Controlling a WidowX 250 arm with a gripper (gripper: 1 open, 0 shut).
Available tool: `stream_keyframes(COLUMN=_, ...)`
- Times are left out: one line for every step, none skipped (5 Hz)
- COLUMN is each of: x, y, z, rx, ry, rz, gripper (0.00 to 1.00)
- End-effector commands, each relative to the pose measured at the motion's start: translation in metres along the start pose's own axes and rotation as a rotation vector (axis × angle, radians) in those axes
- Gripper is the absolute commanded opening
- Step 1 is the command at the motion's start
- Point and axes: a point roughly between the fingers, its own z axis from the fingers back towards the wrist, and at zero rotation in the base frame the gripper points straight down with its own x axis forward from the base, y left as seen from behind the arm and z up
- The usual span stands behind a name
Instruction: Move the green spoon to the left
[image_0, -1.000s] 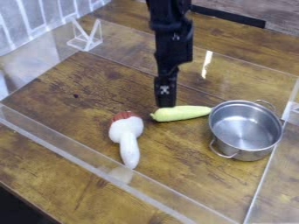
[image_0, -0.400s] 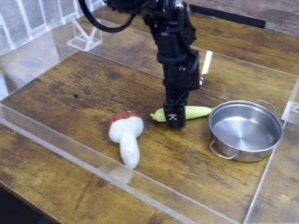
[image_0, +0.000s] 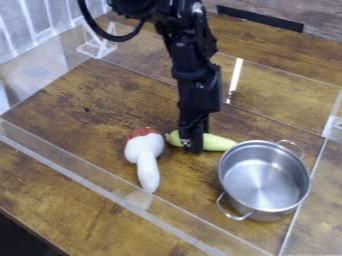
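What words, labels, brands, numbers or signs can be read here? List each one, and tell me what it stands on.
None: no readable text shows on the pot, the green piece, the white object or the wooden table.

This looks like a robot test setup, probably in a lab, though the room itself is out of sight. A black robot arm (image_0: 187, 50) reaches in from 12 o'clock over a brown wood-grain desk (image_0: 80, 100). Clear panels edge the desk toward 7 o'clock, and a small steel pot (image_0: 263, 180) at 4 o'clock lends a kitchen-like touch.
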Motion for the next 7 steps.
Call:
stream_keyframes(x=-0.001, y=0.012, z=0.028, rx=0.068, ry=-0.022, rz=-0.067, gripper=0.0)
stream_keyframes(x=0.001, y=0.018, z=0.024, rx=0.058, ry=-0.021, rz=-0.139, gripper=0.0)
stream_keyframes(x=-0.01, y=0.017, z=0.024, rx=0.059, ry=-0.022, rz=-0.125, gripper=0.0)
stream_keyframes(x=-0.02, y=0.015, z=0.025, rx=0.062, ry=-0.021, rz=-0.112, gripper=0.0)
stream_keyframes(x=-0.015, y=0.014, z=0.026, rx=0.059, ry=-0.019, rz=-0.144, gripper=0.0)
stream_keyframes(x=-0.009, y=0.013, z=0.027, rx=0.056, ry=-0.017, rz=-0.177, gripper=0.0)
stream_keyframes(x=-0.009, y=0.006, z=0.031, rx=0.059, ry=-0.014, rz=-0.177, gripper=0.0)
